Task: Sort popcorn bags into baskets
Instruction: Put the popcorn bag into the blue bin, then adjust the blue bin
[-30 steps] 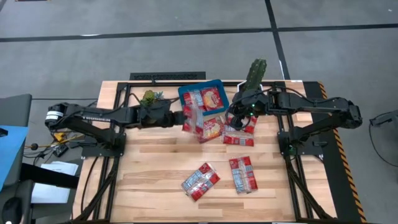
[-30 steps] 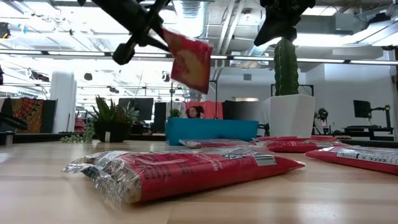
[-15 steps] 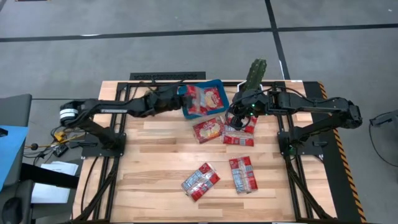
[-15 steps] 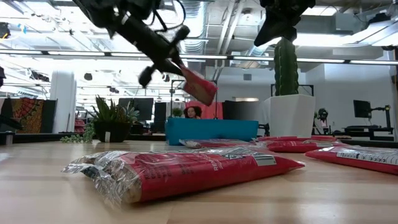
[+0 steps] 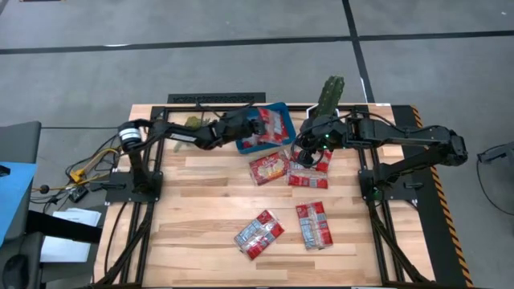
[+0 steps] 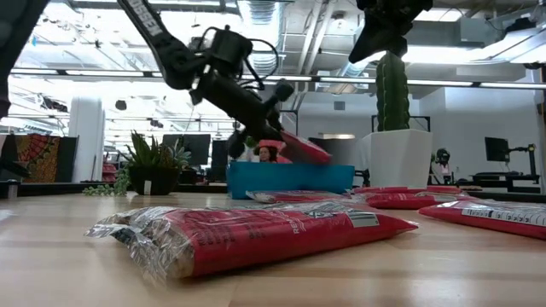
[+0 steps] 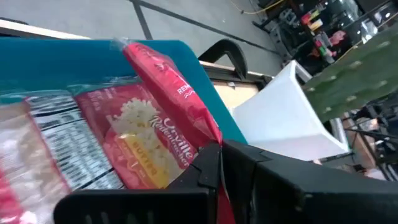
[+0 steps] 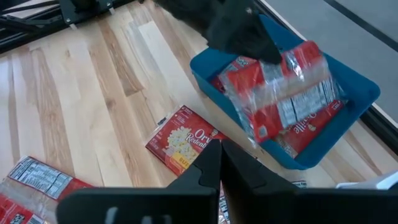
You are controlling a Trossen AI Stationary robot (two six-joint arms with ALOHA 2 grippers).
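Popcorn bags are spread across the table point(image 5: 201, 201), and several already lie in the blue bin point(image 5: 281, 107) at the far edge. The left gripper point(image 5: 255, 128) is reached over the bin's left side, its jaws pinching a red bag point(image 6: 300, 147) that is held tilted just above the bin's rim in the low view. In the left wrist view the held bag point(image 7: 171, 93) is seen slanting over two packets lying flat in the bin point(image 7: 56, 62).

The right gripper point(image 5: 305, 144) is held above the table just right of the bin, beside the white pot point(image 6: 399, 158) with the cactus point(image 5: 330, 93). In the right wrist view its fingers point(image 8: 208, 168) are pressed together with nothing between them.

Five bags are left on the wood. One bag point(image 5: 270, 166) lies just in front of the bin, with a second point(image 5: 307, 179) to its right and a third point(image 5: 322, 160) partly hidden under the right gripper. Two more, a left one point(image 5: 259, 234) and a right one point(image 5: 313, 225), lie near the front edge, well apart from the bin. A small green plant point(image 6: 152, 162) stands at the far left.
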